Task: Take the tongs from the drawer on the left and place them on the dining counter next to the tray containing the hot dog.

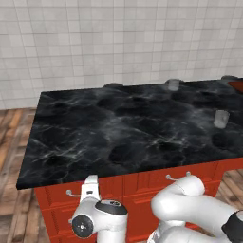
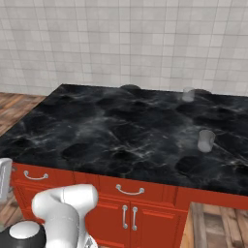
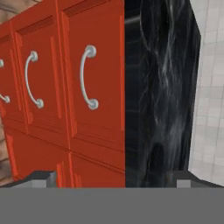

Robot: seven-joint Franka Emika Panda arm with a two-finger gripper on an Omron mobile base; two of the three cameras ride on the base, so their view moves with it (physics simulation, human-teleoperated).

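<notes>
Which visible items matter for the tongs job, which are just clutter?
Job:
- drawer, shut, with curved silver handle
- dining counter
- tray, just a corner at the edge
- claw, open, facing the drawer fronts

Clutter:
- glass on the counter
- second glass near the far edge

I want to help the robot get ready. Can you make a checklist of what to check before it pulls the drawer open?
1. Gripper open: ok, jaws spread wide, nothing between them.
2. Left drawer shut: ok, front flush, not yet opened.
3. Curved handle in sight of the hand: ok, ahead of the gripper, not touched.
4. Tongs located: cannot tell, drawer is closed.
5. Dining counter has bare room: ok, wide black top free near the clear glass.
6. Tray with hot dog: cannot tell, just a red corner shows.
</notes>
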